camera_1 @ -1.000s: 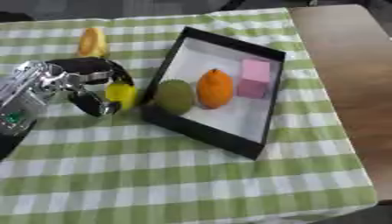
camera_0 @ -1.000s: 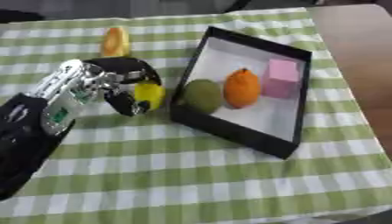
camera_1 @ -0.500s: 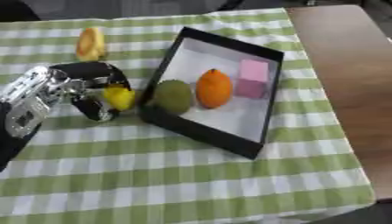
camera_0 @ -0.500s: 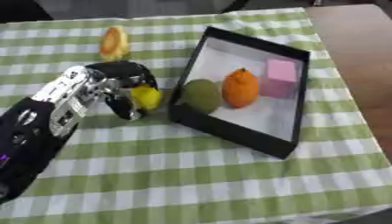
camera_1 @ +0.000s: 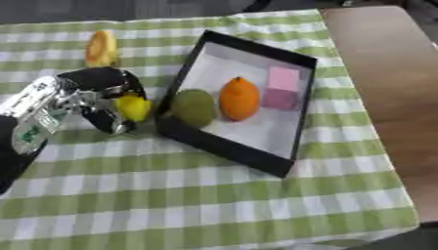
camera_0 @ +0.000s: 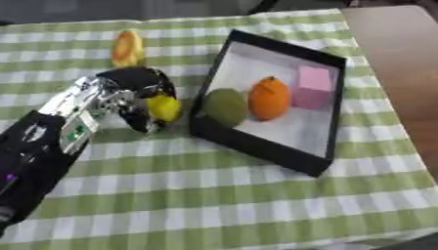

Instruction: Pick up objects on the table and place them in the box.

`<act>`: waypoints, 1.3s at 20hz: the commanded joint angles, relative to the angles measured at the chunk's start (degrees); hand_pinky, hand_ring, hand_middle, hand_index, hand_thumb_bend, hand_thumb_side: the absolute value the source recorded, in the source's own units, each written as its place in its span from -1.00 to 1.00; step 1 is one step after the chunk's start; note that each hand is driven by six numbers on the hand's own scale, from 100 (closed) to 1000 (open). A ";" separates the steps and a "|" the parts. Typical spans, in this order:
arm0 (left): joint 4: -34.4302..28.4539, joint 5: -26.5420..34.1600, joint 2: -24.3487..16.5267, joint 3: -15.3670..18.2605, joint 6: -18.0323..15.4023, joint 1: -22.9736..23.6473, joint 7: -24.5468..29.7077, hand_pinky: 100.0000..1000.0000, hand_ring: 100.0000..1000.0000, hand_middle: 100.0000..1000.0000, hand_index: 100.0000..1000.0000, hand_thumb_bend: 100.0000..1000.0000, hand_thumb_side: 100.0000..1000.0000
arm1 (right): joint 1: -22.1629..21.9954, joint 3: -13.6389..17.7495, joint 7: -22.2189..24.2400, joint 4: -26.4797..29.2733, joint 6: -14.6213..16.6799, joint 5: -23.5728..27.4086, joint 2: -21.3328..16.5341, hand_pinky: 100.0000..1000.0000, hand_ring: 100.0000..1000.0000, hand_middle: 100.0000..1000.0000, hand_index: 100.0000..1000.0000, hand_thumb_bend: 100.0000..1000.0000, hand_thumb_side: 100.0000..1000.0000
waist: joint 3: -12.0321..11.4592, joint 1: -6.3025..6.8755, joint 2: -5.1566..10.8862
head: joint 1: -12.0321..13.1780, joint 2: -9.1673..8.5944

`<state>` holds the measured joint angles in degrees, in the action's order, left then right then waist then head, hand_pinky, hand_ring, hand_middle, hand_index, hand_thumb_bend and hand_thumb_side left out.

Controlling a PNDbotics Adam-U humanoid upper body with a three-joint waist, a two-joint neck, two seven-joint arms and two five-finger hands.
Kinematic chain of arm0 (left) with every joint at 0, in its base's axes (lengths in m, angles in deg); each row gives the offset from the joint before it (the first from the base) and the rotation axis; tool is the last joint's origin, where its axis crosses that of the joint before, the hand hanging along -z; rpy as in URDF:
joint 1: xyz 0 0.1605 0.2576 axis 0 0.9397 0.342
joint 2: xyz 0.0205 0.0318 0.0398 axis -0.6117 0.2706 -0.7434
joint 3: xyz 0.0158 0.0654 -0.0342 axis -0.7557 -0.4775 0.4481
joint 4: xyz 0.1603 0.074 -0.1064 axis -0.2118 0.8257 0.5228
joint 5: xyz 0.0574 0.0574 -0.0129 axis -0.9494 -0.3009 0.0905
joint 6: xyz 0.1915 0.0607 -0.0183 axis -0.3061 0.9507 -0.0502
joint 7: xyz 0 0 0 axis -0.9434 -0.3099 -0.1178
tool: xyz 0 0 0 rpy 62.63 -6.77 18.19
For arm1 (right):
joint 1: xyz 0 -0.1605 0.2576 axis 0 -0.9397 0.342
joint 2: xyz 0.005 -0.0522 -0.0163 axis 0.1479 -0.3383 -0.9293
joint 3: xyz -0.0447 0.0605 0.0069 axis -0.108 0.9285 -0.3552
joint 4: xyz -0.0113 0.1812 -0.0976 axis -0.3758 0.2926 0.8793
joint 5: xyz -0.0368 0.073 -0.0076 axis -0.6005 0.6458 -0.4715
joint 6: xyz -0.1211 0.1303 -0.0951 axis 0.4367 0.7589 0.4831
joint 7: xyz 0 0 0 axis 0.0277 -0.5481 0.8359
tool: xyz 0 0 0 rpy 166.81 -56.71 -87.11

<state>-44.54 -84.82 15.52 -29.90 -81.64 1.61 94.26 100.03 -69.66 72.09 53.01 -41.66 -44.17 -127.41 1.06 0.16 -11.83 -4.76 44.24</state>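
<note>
Yellow fruit (camera_0: pixel 164 107), small and rounded, sits in the curled fingers and thumb of the robot's left hand (camera_0: pixel 137 93), just beside the near-left wall of the black box (camera_0: pixel 256 146) on a green-and-white checked tablecloth (camera_0: pixel 214 195). The hand's dark fingers wrap over and around the fruit, gripping it, while the silver wrist and black forearm run back toward the lower left corner of the view. Whether the fruit is lifted off the cloth or touching it cannot be told. Inside the box, which has a pale floor and lies askew to the table edge, three items rest in a row: a green rounded fruit (camera_0: pixel 225 107) against the near-left wall, an orange fruit (camera_0: pixel 270 97) just beside it, and a pink block (camera_0: pixel 311 87) touching the orange on its far side. An orange-yellow object (camera_0: pixel 126 48), oblong and upright-looking, lies on the cloth beyond the hand, well apart from the box. Bare brown tabletop (camera_1: pixel 385 97) shows past the cloth's right edge. The right hand appears in neither view.
</note>
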 commanded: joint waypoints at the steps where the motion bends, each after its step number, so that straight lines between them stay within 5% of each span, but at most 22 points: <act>1: -1.41 -1.63 -0.93 0.46 -0.68 -1.02 -3.30 0.06 0.06 0.12 0.34 -0.38 -1.00 | 0.25 0.98 0.09 -0.07 0.14 0.10 -1.88 0.70 0.73 0.47 0.63 -1.00 -0.17 | -0.02 -0.95 0.47 | -0.09 -0.12; 12: -4.53 0.42 -2.16 0.10 -1.60 -1.34 -4.36 -0.02 -0.02 0.05 0.26 -0.48 -1.00 | 0.02 1.10 0.21 -0.18 0.23 0.34 -2.16 0.70 0.73 0.47 0.63 -1.00 -0.17 | -0.09 -0.66 0.76 | -0.50 -0.12; 20: -15.69 6.85 -5.03 1.90 1.20 -4.58 -0.55 0.00 -0.01 0.06 0.28 -0.50 -1.00 | 0.04 1.41 -0.03 -0.12 0.49 0.68 -2.73 0.70 0.73 0.47 0.63 -1.00 -0.17 | -0.07 -0.44 1.07 | -0.82 -0.12; 26: -21.71 9.40 -3.51 3.31 3.56 -8.44 0.82 0.00 0.00 0.07 0.28 -0.48 -1.00 | 0.19 1.58 -0.25 0.08 0.84 1.01 -3.53 0.70 0.72 0.47 0.63 -1.00 -0.21 | 0.08 -0.44 1.34 | -0.76 -0.12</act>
<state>-64.43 -76.08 12.24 -27.70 -78.63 -5.48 94.90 99.62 -69.28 72.03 52.71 -41.03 -43.53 -127.72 1.04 0.16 -11.79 -5.51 44.24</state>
